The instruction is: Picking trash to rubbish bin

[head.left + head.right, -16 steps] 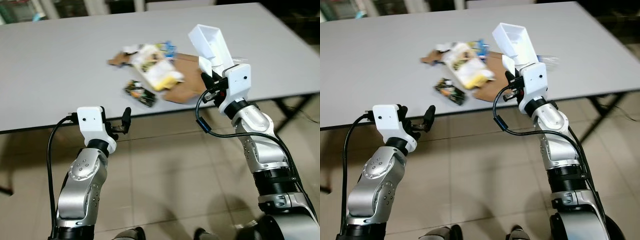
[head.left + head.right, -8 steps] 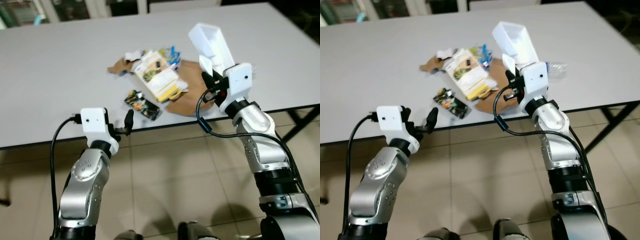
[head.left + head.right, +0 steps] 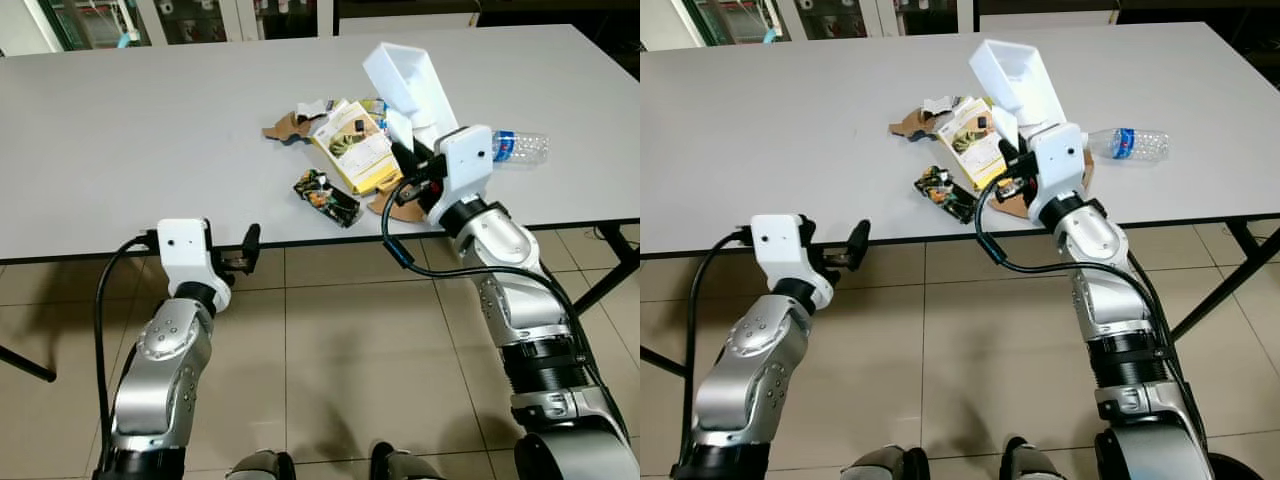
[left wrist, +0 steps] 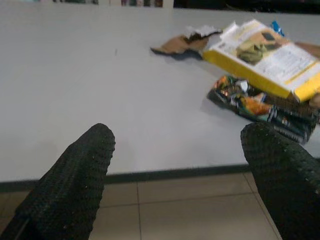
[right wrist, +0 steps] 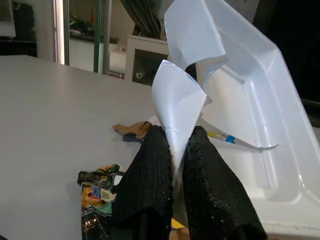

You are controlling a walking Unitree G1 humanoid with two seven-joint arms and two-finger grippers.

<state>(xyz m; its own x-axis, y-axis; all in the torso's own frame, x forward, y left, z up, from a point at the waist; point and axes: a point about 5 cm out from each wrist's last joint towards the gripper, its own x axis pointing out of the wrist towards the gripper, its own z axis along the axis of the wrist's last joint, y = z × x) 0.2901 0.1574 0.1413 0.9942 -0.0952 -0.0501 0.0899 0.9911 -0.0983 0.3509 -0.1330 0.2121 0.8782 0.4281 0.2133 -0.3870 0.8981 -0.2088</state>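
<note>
Pick-up done: the right claw (image 3: 1012, 150) pinches a torn white plastic tray (image 3: 1018, 82) above the table (image 3: 760, 120); the left claw (image 4: 175, 170) waits wide. Next, judged: carry it to a bin.

The white tray (image 3: 410, 85) covers part of the trash pile behind it, and the brown cardboard (image 3: 405, 205) is mostly buried under the yellow box (image 3: 352, 147) and the right arm. The print on the plastic bottle's (image 3: 1130, 142) label is too small to read. The counter (image 3: 120, 130) runs off both sides.
</note>
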